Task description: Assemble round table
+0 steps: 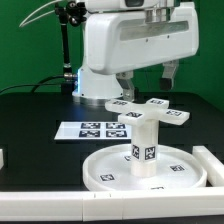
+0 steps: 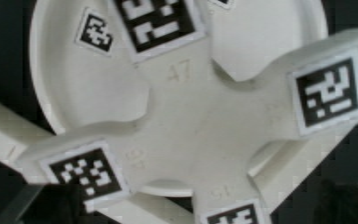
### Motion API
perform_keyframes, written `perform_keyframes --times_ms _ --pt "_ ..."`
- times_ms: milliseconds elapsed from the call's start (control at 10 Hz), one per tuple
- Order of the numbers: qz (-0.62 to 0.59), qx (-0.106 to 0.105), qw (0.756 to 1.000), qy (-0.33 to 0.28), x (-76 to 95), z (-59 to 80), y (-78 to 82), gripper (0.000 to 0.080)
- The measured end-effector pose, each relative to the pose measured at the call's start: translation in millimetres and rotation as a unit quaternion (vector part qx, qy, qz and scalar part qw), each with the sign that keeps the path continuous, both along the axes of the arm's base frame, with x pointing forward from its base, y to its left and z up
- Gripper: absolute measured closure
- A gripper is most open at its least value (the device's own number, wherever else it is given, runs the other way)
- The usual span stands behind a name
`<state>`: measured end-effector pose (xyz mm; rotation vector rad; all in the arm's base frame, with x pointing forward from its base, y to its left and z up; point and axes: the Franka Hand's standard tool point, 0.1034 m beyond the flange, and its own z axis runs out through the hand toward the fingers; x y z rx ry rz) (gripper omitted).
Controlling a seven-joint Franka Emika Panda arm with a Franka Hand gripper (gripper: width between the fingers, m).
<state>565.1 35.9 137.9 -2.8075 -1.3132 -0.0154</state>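
Note:
The round disc point(image 1: 100, 170) lies on the black table at the front. The short thick post point(image 1: 143, 145) stands upright at its middle. The cross-shaped piece point(image 1: 148, 112) rests level on top of the post, tags facing up. My gripper point(image 1: 146, 82) hangs just above and behind the cross piece, fingers spread and holding nothing. The wrist view looks straight down on the cross piece point(image 2: 190, 125), with the disc point(image 2: 265, 35) beneath it. My finger tips show in the bottom corners of that view.
The marker board point(image 1: 88, 129) lies flat behind the disc towards the exterior view's left. A white rail point(image 1: 212, 165) lies at the disc's right, another point(image 1: 40, 200) along the front. The robot base point(image 1: 95, 85) stands behind.

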Motion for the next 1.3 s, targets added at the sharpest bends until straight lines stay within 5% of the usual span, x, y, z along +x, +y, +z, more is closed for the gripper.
perform_keyframes --times_ms 500,900,1300 --pt "0.151 -0.009 0.989 -0.005 0.2 0.7 -6.8 0.0151" --pt "0.323 -0.026 0.946 -0.004 -2.8 -1.2 -4.5 0.0151" --pt "0.355 -0.024 0.934 0.002 -16.1 -12.6 -3.8 0.0151"
